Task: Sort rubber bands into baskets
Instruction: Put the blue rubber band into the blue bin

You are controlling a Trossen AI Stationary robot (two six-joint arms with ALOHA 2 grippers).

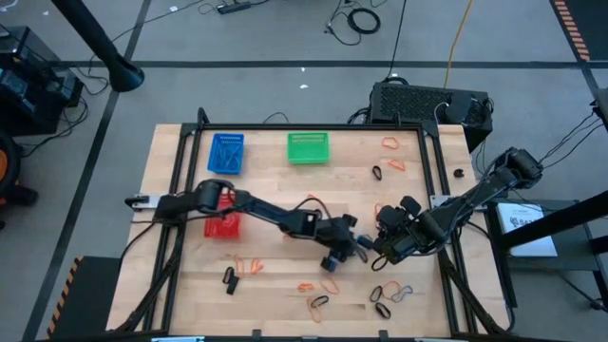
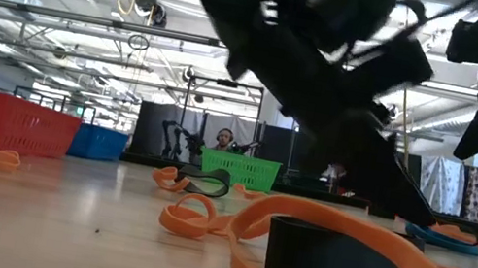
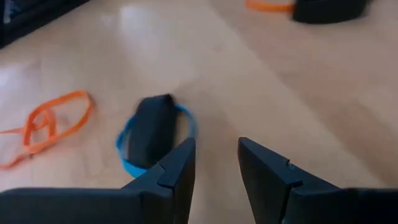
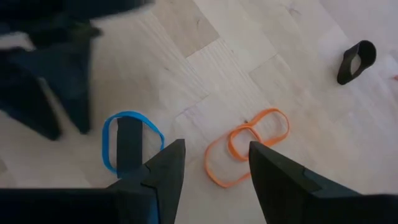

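- From above we see both arms meeting near the middle of the table (image 1: 190, 285): the left gripper (image 1: 353, 249) and the right gripper (image 1: 378, 249) sit close together, almost facing each other.
- In the left wrist view, the left gripper (image 3: 216, 163) hangs above bare wood with its fingers narrowly apart and nothing between them; a blue rubber band (image 3: 127, 158) with a black band (image 3: 149, 127) lying across it sits just beside one fingertip.
- In the right wrist view, the right gripper (image 4: 214, 165) is parted wider, also holding nothing; an orange rubber band (image 4: 245, 146), folded into a double loop, lies on the wood just beyond the gap between its fingers.
- That same view shows the blue band with its black one, and a lone black band (image 4: 357, 61) farther off; the left arm's dark fingers loom beyond the blue band.
- The high view shows all three baskets: the blue basket (image 1: 226, 153) and green basket (image 1: 308, 147) along the far edge, the red basket (image 1: 222, 215) nearer at left, partly under the left arm.
- It also shows loose bands scattered along the near edge and the far right corner.
- The low view adds what the others lack: an orange band (image 2: 368, 241) draped over a black band right at the lens, and the room beyond the table.
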